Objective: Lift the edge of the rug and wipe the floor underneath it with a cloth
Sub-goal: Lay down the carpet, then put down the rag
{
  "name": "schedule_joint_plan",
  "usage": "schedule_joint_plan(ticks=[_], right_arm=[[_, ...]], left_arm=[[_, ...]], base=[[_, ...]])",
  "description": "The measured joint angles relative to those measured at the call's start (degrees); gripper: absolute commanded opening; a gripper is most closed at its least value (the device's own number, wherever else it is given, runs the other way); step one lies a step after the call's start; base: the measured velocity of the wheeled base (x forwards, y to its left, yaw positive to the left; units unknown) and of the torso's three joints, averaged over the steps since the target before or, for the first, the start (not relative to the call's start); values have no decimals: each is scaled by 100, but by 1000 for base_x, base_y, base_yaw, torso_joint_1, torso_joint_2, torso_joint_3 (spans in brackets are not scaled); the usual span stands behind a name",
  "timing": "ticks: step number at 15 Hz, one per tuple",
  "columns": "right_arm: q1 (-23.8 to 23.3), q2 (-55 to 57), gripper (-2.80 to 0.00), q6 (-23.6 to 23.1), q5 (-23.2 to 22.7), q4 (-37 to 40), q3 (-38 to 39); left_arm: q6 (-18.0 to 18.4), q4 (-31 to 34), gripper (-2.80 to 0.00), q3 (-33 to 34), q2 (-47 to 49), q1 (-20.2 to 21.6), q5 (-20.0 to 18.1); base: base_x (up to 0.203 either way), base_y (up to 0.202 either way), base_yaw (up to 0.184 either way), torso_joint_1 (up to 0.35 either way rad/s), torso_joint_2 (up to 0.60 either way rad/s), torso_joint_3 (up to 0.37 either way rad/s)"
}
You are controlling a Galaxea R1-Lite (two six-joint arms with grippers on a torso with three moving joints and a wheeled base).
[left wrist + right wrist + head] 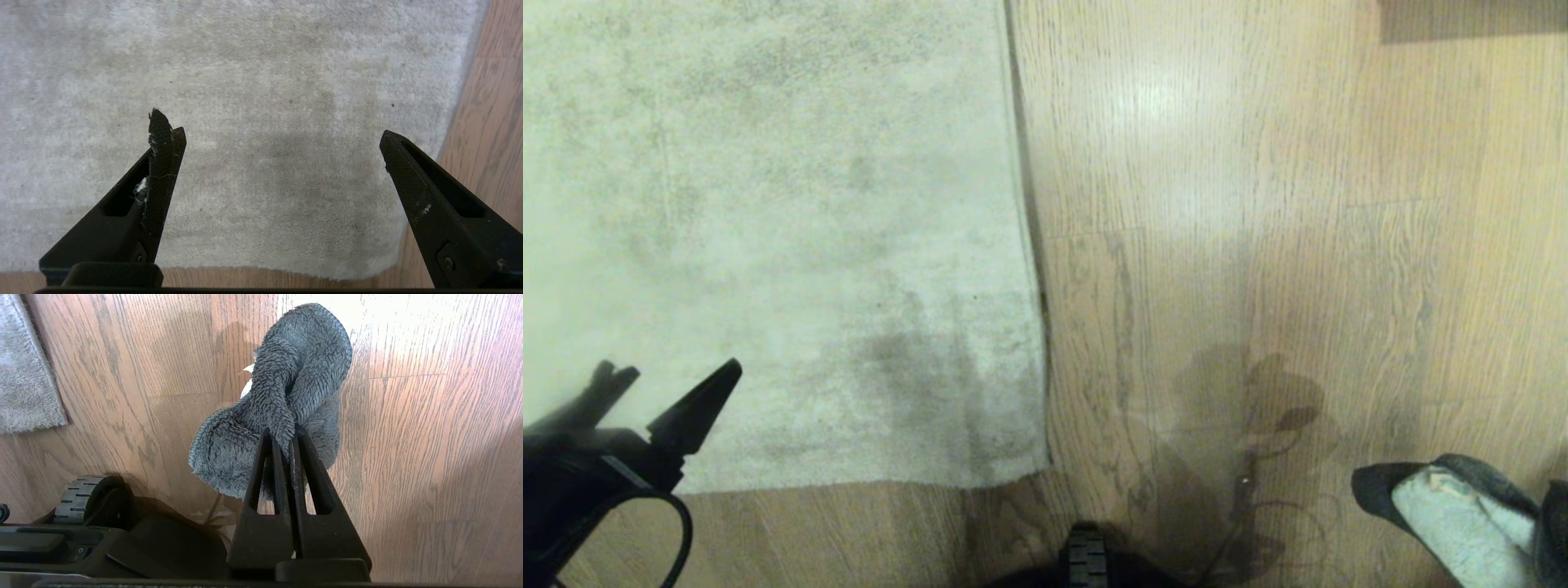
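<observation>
Nearest in the head view, a small black ribbed wheel (1086,557) of the robot's base sits at the middle of the near edge, and its dark base housing (122,547) fills the near corner of the right wrist view. At the near right, the black right gripper (287,437) has its two fingers pressed together on a small fluffy cloth, dark grey-teal on one side and whitish on the other (282,404); the cloth bunches up beyond the fingertips, above the light brown wood-plank floor with dark grain (1258,245), and in the head view it shows its pale face at the near right corner. At the near left, the black left gripper (282,139) stands with its fingers spread wide and nothing between them; one fingertip (160,130) has a frayed textured pad with a bit of white lint on it. It hangs over the near part of the large pale grey-beige short-pile rug with mottled darker patches (768,204), which lies flat and takes up the left half of the scene. The rug edge (1031,245), a thin bound border, runs from near to far down the middle, with a dark shadow line beside it; the rug's near corner (1037,469) lies on the planks just left of the wheel. Soft shadows of the robot fall on the floor between wheel and cloth. Farther off, the planks carry a bright sheen, and a darker brown strip (1470,20) crosses the far right corner.
</observation>
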State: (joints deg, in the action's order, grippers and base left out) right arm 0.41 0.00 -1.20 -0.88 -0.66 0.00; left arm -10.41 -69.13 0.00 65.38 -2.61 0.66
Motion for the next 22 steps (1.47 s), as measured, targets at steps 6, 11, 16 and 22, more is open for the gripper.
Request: schedule_joint_plan(ticks=[6, 11, 16, 22], right_arm=[[0, 0, -280, 2, 2, -1, 0], [0, 0, -280, 2, 4, -2, 0], [0, 0, -280, 4, 4, 0, 0], [0, 0, -280, 2, 2, 0, 0]], left_arm=[[-119, 268, -280, 0, -129, -4, 221], [-96, 568, -280, 0, 2, -51, 293], [-47, 1440, -280, -2, 272, -208, 273], [113, 1960, -280, -125, 1071, -1036, 282]], base=[[0, 0, 0, 0, 0, 0], [0, 0, 0, 0, 0, 0], [0, 0, 0, 0, 0, 0], [0, 0, 0, 0, 0, 0]])
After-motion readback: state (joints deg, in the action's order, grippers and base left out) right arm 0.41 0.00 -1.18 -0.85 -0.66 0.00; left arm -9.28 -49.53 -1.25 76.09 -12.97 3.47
